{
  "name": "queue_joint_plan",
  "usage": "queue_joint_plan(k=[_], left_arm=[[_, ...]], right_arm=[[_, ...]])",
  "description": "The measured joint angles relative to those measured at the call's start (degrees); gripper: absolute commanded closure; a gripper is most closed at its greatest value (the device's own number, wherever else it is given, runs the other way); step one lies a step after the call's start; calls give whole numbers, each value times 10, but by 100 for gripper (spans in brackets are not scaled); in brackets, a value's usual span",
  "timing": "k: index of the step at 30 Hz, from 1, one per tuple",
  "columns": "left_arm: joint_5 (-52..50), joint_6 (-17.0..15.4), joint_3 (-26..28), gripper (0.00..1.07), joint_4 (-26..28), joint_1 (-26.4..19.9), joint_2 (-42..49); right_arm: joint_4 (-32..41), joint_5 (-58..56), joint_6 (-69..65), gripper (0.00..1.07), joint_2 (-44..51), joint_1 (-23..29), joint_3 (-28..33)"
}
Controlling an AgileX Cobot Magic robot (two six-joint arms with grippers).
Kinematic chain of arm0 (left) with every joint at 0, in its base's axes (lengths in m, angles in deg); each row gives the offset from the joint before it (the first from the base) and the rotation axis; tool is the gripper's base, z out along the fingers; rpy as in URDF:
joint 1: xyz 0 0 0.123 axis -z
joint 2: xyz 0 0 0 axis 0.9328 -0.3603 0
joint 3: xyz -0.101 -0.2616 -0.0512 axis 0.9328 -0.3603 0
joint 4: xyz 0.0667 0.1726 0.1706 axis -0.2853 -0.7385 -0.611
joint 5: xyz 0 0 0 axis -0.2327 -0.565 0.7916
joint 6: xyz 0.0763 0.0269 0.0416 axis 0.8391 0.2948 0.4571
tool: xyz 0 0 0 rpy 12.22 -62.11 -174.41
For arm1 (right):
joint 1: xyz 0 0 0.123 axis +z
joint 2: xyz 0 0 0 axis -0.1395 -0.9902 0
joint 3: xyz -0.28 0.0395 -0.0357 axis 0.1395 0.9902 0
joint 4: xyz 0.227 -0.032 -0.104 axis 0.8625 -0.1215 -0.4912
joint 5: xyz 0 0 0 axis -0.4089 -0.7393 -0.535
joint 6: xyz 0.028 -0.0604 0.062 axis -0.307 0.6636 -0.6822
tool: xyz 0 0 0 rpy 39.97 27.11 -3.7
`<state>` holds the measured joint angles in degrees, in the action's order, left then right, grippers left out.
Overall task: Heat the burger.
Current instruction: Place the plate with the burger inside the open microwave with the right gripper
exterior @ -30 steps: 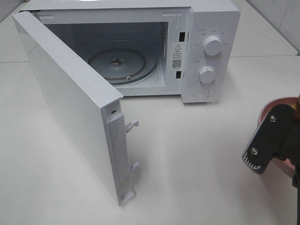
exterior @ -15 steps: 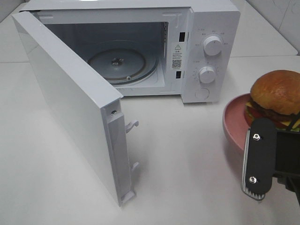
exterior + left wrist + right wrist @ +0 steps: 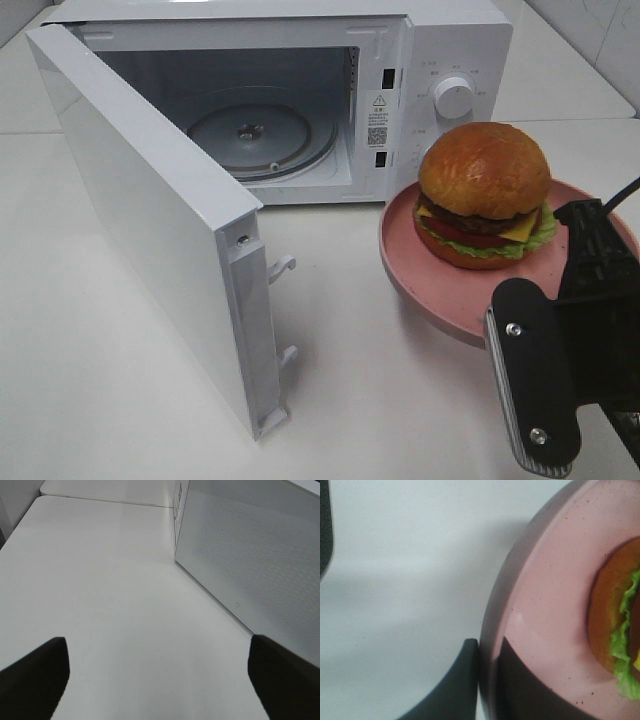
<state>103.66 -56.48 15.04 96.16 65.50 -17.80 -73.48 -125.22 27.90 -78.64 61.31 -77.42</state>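
While the microwave (image 3: pixel 450 60) fills the upper part of the exterior high frame with its door (image 3: pixel 150 220) swung wide toward the lower left, the burger (image 3: pixel 485 195) sits at right of centre on a round pink plate (image 3: pixel 440 295), in front of the control panel. Its glossy brown bun stands upright over lettuce, a yellow slice and darker filling, and it covers the lower part of the panel, so that only the upper knob (image 3: pixel 455 95) shows. The right gripper (image 3: pixel 487 645) is clamped on the plate's near rim: the right wrist view shows one dark finger under the edge and the other lying on the pink surface, with the rim pinched between them and the burger's lettuce near the frame's right edge. A soft shadow lies on the white table (image 3: pixel 400 400) beside the plate. Inside the open cavity the glass turntable (image 3: pixel 260 135) lies flat and bare. The left gripper (image 3: pixel 157 638) hangs over the table with its fingers well apart, one tip in each lower corner of the left wrist view, holding nothing, with the door's dotted panel to the right of the frame
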Motion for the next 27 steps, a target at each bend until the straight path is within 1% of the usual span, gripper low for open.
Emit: queue_joint_plan(k=[2, 11, 12, 13, 14, 16, 17, 18, 19, 20, 21, 22, 23, 24, 25, 26, 27], left_arm=[[0, 0, 0, 18, 0, 0, 0], [0, 0, 0, 18, 0, 0, 0], [0, 0, 0, 18, 0, 0, 0], [0, 0, 0, 18, 0, 0, 0], [0, 0, 0, 18, 0, 0, 0], [0, 0, 0, 18, 0, 0, 0], [0, 0, 0, 18, 0, 0, 0], [0, 0, 0, 18, 0, 0, 0], [0, 0, 0, 18, 0, 0, 0], [0, 0, 0, 18, 0, 0, 0], [0, 0, 0, 18, 0, 0, 0], [0, 0, 0, 18, 0, 0, 0], [0, 0, 0, 18, 0, 0, 0], [0, 0, 0, 18, 0, 0, 0], [0, 0, 0, 18, 0, 0, 0], [0, 0, 0, 18, 0, 0, 0], [0, 0, 0, 18, 0, 0, 0]], right_arm=[[-3, 33, 60, 106, 0, 0, 0], [-4, 93, 159, 106, 0, -3, 3], [-1, 104, 171, 106, -1, -9, 3], [7, 128, 192, 106, -1, -28, 3], [7, 128, 192, 106, -1, -28, 3], [21, 160, 231, 106, -3, -62, 3], [21, 160, 231, 106, -3, -62, 3], [32, 175, 262, 106, -9, -83, 3], [32, 175, 262, 106, -9, -83, 3], [41, 183, 280, 106, -13, -94, 3], [66, 198, 319, 106, -21, -110, 3], [66, 198, 319, 106, -21, -110, 3], [93, 211, 364, 106, -30, -120, 3], [93, 211, 364, 106, -30, -120, 3], [127, 223, 416, 106, -41, -124, 3], [145, 231, 442, 105, -47, -124, 3], [145, 231, 442, 105, -47, -124, 3]])
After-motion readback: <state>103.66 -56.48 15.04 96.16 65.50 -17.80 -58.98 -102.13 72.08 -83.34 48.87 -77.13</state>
